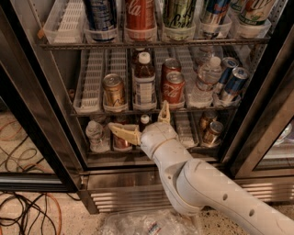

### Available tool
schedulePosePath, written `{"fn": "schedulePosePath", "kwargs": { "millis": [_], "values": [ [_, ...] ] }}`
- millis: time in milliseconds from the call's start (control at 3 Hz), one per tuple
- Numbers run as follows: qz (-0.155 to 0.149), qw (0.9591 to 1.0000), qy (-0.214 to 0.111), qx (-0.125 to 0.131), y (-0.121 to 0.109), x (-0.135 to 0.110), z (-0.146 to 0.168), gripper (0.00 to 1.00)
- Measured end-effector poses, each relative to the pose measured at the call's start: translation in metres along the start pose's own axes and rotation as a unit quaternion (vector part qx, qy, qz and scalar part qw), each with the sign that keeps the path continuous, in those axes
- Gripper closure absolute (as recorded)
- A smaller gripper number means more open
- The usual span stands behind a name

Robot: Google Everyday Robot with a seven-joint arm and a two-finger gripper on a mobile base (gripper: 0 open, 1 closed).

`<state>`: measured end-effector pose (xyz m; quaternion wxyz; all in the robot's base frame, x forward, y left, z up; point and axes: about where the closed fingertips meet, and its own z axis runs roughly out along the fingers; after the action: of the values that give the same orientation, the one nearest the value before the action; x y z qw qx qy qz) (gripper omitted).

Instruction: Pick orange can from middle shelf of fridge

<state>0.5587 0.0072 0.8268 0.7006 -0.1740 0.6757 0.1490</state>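
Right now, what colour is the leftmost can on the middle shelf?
The can is amber-orange, in the camera view; the open hand is below it.

Middle shelf: one orange can, two red Coca-Cola cans, two brown bottles, two water bottles, two blue cans; one gripper, jaws spread, just below that shelf's near edge

The tool hangs before the lowest shelf, fingers spread wide. Its arm is cut off at the lower right corner. Behind its wrist, a bottle shows only its white cap and part of its dark brown body. Behind its lower finger, a reddish can is half covered. Just above the tool, the orange can has label print too blurred to read. Far above, the top-shelf cans lose their lids to the upper edge.
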Motion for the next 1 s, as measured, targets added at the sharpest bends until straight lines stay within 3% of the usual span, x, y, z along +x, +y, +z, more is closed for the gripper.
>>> {"fn": "schedulePosePath", "kwargs": {
  "millis": [333,667,1000],
  "values": [
    [-0.003,0.9997,-0.02,-0.017,0.019,-0.014,0.006,0.0],
    [-0.003,0.9992,-0.028,-0.029,0.054,-0.018,0.029,0.0],
    [-0.003,0.9992,-0.027,-0.03,0.055,-0.017,0.029,0.02]
  ]
}}
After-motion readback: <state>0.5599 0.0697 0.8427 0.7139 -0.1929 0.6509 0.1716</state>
